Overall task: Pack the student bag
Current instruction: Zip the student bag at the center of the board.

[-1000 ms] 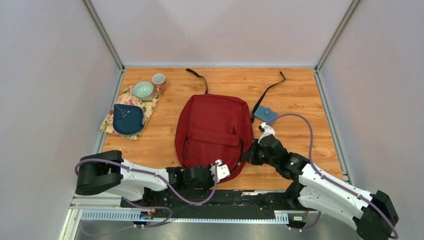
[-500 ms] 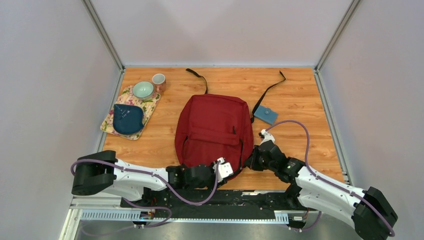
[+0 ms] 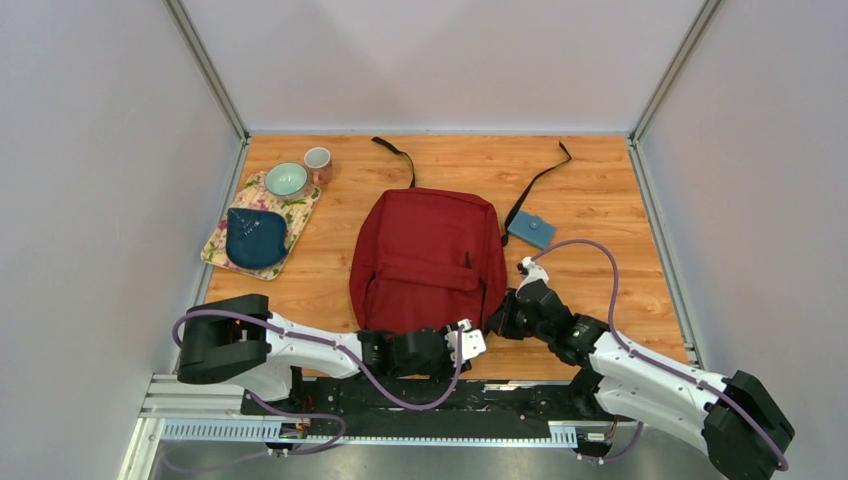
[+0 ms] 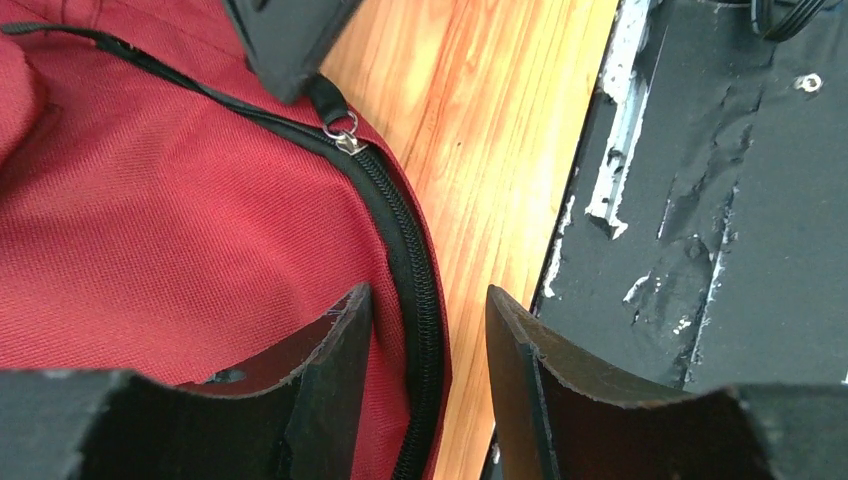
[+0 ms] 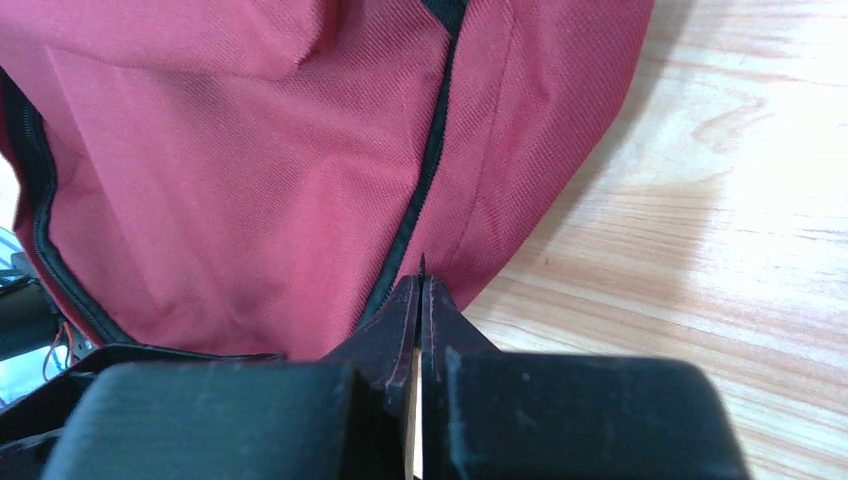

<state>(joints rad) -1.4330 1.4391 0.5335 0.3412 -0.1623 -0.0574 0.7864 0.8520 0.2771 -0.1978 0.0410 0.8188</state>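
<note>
A: Dark red fabric, middle of the wooden surface: we have the student bag lying flat, front pocket up, black straps trailing toward the far wall.
B: Agreed. Grip status?
A: Our left hand sits at the bag's near right corner, released. Its fingers stand apart, the black zipper runs through the gap, and we see neither finger pressing it.
B: And our right hand?
A: Same corner, clenched, tips flat together against the bag's edge. From the left wrist we see the black pull tab run from the metal slider straight into those tips, so we read it as grasping the pull tab. The right wrist view gives us only red cloth, a black seam and bare wood.
B: Zipper itself?
A: Teeth look meshed on the stretch beside our left hand. Past the slider we only get a thin black line; we can't tell there.
B: Anything else we log?
A: Teal wallet on the surface just beside the bag's far right corner. Far left, a floral mat carries a dark blue pouch and a pale green bowl; a mug stands just beside the bowl at the mat's far end.
B: Near side?
A: The bag's corner stops just short of the edge of the wood. We see the scuffed black base plate right next to it, partly under our left hand.
</note>
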